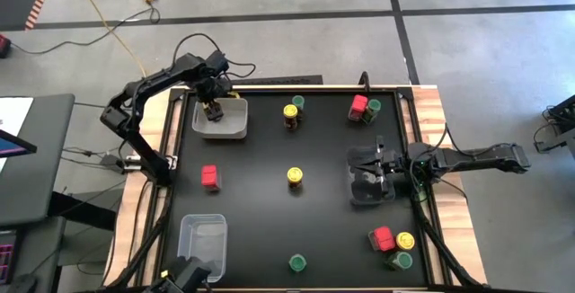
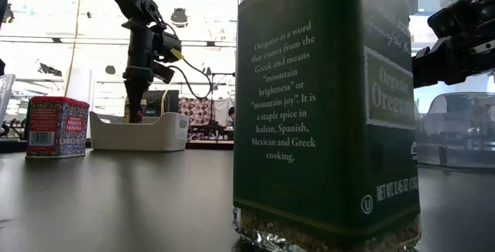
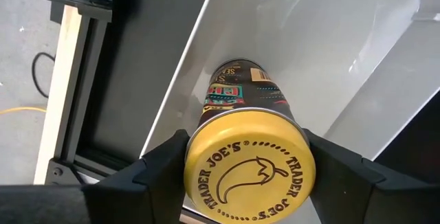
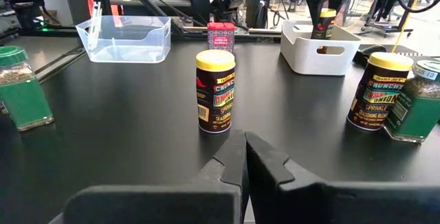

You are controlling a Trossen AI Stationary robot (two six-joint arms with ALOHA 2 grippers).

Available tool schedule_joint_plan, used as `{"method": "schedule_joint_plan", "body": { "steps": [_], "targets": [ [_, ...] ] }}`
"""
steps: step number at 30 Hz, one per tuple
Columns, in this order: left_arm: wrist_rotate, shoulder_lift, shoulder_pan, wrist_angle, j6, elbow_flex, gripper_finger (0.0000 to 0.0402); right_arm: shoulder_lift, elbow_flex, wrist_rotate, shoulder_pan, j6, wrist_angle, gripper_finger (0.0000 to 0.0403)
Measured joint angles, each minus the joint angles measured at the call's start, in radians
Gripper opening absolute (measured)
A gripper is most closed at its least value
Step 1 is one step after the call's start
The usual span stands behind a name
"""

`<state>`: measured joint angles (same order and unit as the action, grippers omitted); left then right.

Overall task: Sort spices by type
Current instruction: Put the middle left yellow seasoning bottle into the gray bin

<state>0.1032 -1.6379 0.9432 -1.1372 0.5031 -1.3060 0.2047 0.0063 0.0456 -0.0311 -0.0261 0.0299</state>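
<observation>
**Spice table: items and positions**

- Left gripper [image 1: 212, 109]: inside the white bin [image 1: 235, 129] at the table's far left, fingers [image 3: 161, 165] on either side of a yellow-lidded jar [image 3: 249, 163] standing upright in the bin; whether they press the lid or stand just off it cannot be told.
- Right gripper [image 4: 244, 145]: fingers pressed together, holding nothing, over a clear bin [image 1: 370, 188] at the right.
- Red tin [image 1: 210, 177]: left of centre, alone.
- Yellow-lidded jars: one at table centre [image 1: 295, 177]; one far centre [image 1: 291, 113], touching a green-lidded jar [image 1: 298, 102].
- Far right: red tin [image 1: 358, 106] beside a green-lidded jar [image 1: 373, 108].
- Near right: cluster of red tin [image 1: 382, 237], yellow-lidded jar [image 1: 405, 240], green-lidded jar [image 1: 402, 260].
- Near centre: oregano jar [image 1: 297, 262], standing alone.
- Near left: empty clear bin [image 1: 202, 239].
</observation>
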Motion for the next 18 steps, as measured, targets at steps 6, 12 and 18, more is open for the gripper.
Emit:
{"method": "schedule_joint_plan", "body": {
  "steps": [6, 12, 18],
  "targets": [
    [0.000, 0.000, 0.000, 0.005, 0.004, 0.000, 0.0247, 0.000, 0.000, 0.000, 0.000, 0.000, 0.000, 0.0036],
    [0.000, 0.000, 0.000, 0.013, 0.000, 0.000, 0.0247, 0.000, 0.000, 0.000, 0.000, 0.000, 0.000, 0.0036],
    [0.000, 0.000, 0.000, 0.021, -0.009, 0.000, 0.0247, 0.000, 0.000, 0.000, 0.000, 0.000, 0.000, 0.0036]
  ]
}}
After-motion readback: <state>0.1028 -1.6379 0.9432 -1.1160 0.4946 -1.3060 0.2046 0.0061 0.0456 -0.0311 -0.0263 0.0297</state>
